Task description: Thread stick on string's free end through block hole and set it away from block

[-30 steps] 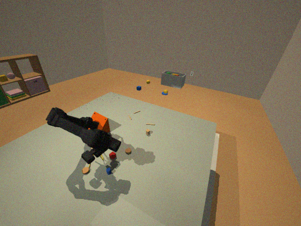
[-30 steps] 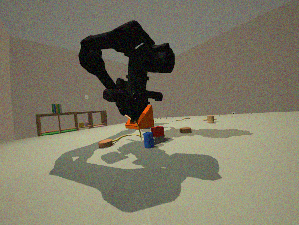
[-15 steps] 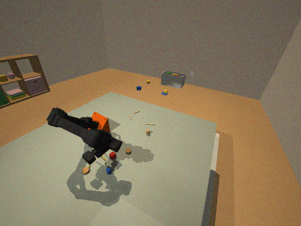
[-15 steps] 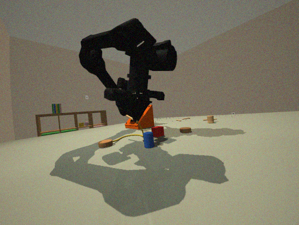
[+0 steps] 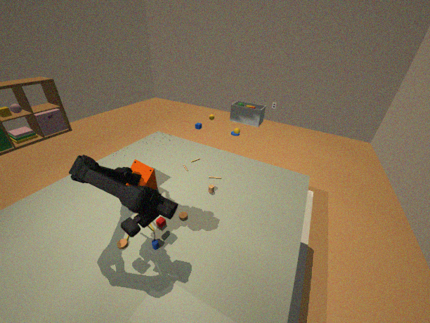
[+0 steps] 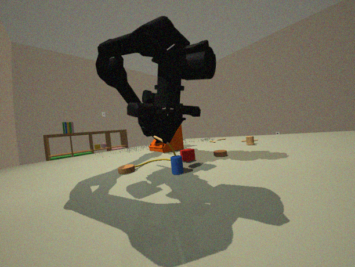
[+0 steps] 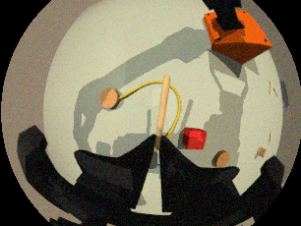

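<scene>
Gripper (image 7: 157,147) clamped on the stick (image 7: 161,107), lifted, string (image 7: 146,85) trailing to the button (image 7: 109,99); I'd level the stick and line it with the block's (image 7: 237,33) hole before pushing.

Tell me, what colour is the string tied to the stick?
Yellow. The string curves from the round button to the stick in the fingers, clearest in the wrist view.

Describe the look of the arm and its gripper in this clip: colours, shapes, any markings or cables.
The arm is matte black throughout, built from chunky rounded links with cylindrical joint housings. The gripper has two black wedge-shaped fingers tapering to narrow tips. A few small pale marks show on the upper link. No loose cables or labels are visible.
</scene>
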Tool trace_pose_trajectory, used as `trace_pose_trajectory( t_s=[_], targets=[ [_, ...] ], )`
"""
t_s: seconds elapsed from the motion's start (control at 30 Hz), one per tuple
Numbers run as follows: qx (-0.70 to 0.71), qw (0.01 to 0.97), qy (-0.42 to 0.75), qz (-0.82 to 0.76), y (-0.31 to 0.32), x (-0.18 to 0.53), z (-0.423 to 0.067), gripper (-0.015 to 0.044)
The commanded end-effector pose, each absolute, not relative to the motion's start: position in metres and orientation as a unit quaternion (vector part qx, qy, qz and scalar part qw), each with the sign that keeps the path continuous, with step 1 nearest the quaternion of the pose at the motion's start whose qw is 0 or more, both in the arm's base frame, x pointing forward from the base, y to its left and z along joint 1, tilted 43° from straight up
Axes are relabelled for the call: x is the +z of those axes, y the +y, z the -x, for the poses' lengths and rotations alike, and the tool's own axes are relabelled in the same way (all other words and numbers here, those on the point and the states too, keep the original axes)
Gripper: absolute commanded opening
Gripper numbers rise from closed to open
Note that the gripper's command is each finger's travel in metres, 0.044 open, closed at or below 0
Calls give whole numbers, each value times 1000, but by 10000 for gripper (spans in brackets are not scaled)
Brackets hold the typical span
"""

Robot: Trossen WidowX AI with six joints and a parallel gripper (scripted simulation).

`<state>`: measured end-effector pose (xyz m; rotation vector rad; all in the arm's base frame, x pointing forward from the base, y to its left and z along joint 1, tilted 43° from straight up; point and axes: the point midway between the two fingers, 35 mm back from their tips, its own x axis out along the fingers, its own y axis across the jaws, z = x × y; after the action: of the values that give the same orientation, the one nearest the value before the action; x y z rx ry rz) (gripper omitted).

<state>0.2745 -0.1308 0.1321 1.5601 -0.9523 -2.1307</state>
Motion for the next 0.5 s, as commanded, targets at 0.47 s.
trace_pose_trajectory(
  t_s=[0.47],
  targets=[
    [-738,175,-329,-562,-133,131,-299,0]
  ],
)
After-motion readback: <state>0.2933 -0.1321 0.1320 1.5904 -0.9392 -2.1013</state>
